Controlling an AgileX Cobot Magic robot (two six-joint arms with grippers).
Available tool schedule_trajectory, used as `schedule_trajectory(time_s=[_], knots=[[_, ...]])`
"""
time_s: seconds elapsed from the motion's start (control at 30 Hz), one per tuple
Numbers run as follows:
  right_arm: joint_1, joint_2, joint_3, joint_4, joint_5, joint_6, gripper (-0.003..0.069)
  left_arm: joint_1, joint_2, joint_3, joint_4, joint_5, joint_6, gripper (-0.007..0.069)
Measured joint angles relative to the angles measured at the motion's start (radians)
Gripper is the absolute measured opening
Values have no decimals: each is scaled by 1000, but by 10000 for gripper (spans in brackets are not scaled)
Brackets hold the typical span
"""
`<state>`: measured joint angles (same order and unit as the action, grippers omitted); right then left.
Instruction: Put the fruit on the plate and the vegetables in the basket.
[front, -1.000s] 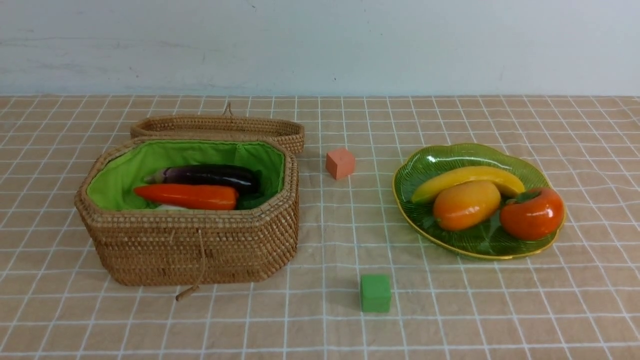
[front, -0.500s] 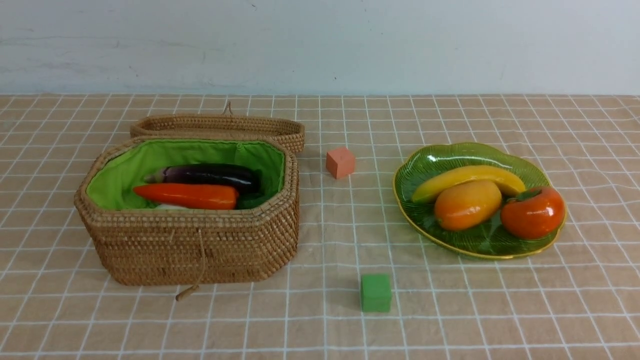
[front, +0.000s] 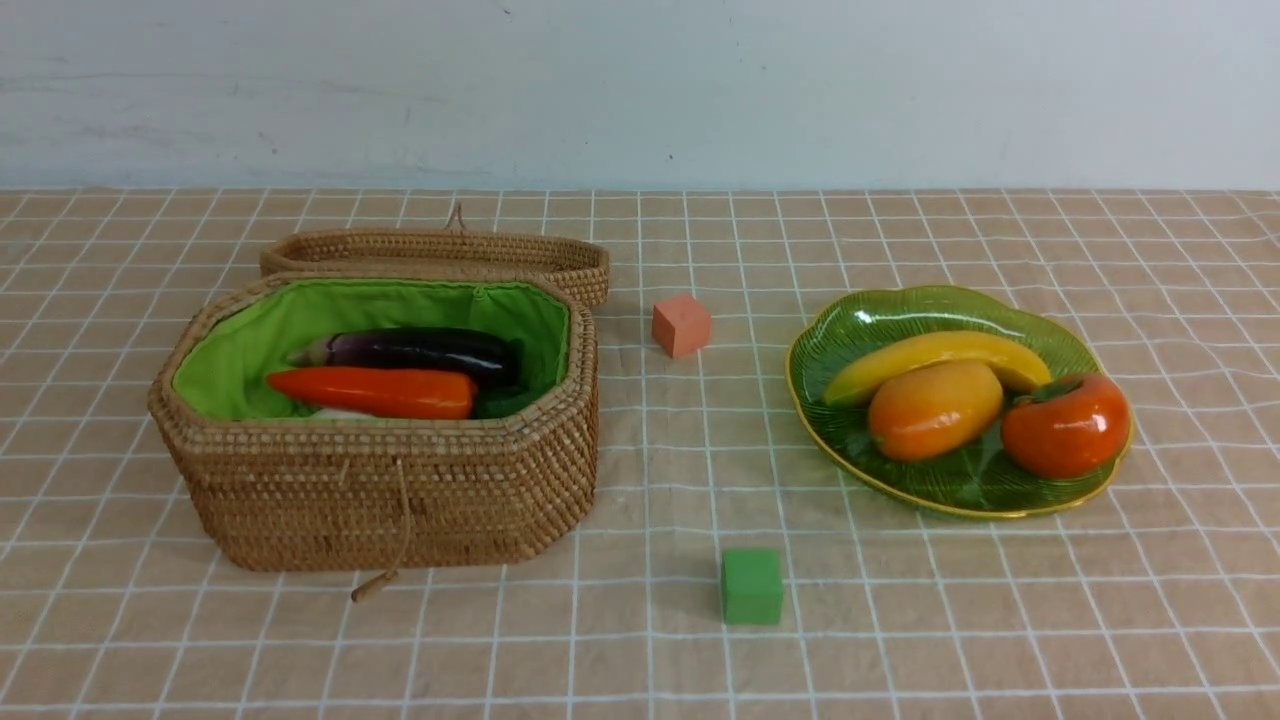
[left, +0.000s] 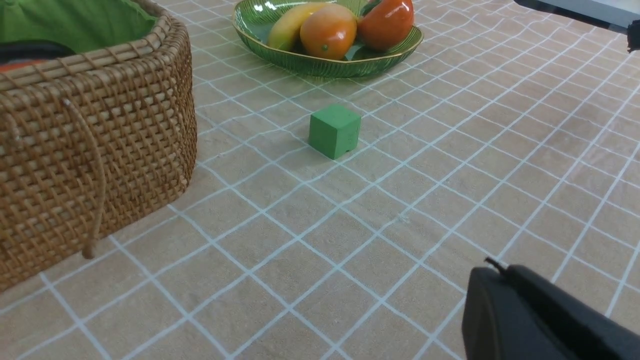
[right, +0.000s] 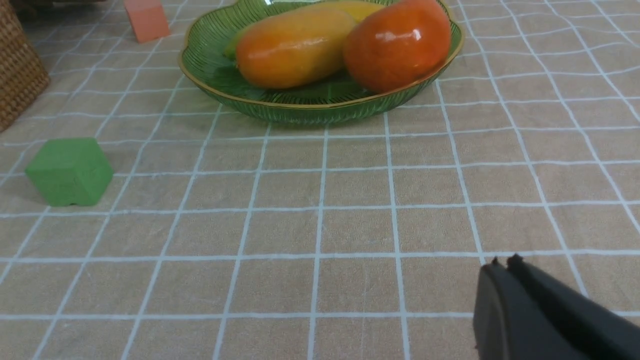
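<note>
Rattan basket (front: 400, 490): left part of the desk (front: 640, 650), open top, bright green lining (front: 400, 305) showing all round the inside.
Lid (front: 440, 255): woven like the basket, lying just behind it, against its far rim.
Eggplant (front: 415, 350): dark purple, lengthwise inside the basket, toward the back.
Carrot (front: 375, 392): orange-red, inside the basket, just in front of the eggplant and alongside it.
White sliver (front: 340, 413): peeks out under the carrot; too little shows to name it.
Left hand (left: 492, 267): dark, seen only from its own wrist camera; tips pressed together, nothing between them, above bare cloth, well apart from the basket.
Orange cube (front: 681, 325): on the cloth between basket and plate, toward the back.
Green cube (front: 751, 586): on the cloth toward the front, clear of basket and plate.
Plate (front: 1000, 495): green ribbed glass with thin yellow rim, right part of the desk.
Banana (front: 935, 355): on the plate, at the back.
Mango (front: 935, 408): on the plate, touching the banana's front side.
Persimmon (front: 1065, 428): on the plate, right of the mango, touching it.
Right hand (right: 502, 267): dark, tips closed on nothing, over bare cloth in front of the plate.
</note>
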<state>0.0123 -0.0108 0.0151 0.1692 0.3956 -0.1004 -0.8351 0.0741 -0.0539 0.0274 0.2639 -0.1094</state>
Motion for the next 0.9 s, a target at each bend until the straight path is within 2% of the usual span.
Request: schedule_trajectory(time_s=[0.07, 0.13, 0.17, 0.2, 0.23, 0.27, 0.33, 0.37, 0.43, 0.47, 0.6, 0.9], knots=[[0, 0, 0, 0, 0, 0, -3, 24, 0, 6, 43, -53, 0, -13], [0, 0, 0, 0, 0, 0, -2, 113, -1, 7, 66, -142, 0, -13], [0, 0, 0, 1, 0, 0, 0, 209, -10, 7, 67, -200, -1, -13], [0, 0, 0, 1, 0, 0, 0, 224, -12, 7, 66, -205, -2, -13], [0, 0, 0, 1, 0, 0, 1, 286, -21, 7, 59, -224, -1, -13], [0, 0, 0, 1, -1, 0, 3, 424, -50, 12, 19, -231, -2, -13], [0, 0, 0, 1, -1, 0, 4, 545, -77, 34, -36, -225, -2, -13], [0, 0, 0, 1, -1, 0, 4, 557, -79, 38, -42, -225, -2, -13], [0, 0, 0, 1, -1, 0, 6, 664, -83, 74, -109, -169, -3, -13], [0, 0, 0, 1, -1, 0, 6, 670, -83, 75, -113, -160, -3, -13], [0, 0, 0, 1, -2, 0, 10, 708, -83, 84, -145, 93, -8, -13], [0, 0, 0, 1, -2, 0, 17, 693, -83, 86, -176, 123, -33, -13]])
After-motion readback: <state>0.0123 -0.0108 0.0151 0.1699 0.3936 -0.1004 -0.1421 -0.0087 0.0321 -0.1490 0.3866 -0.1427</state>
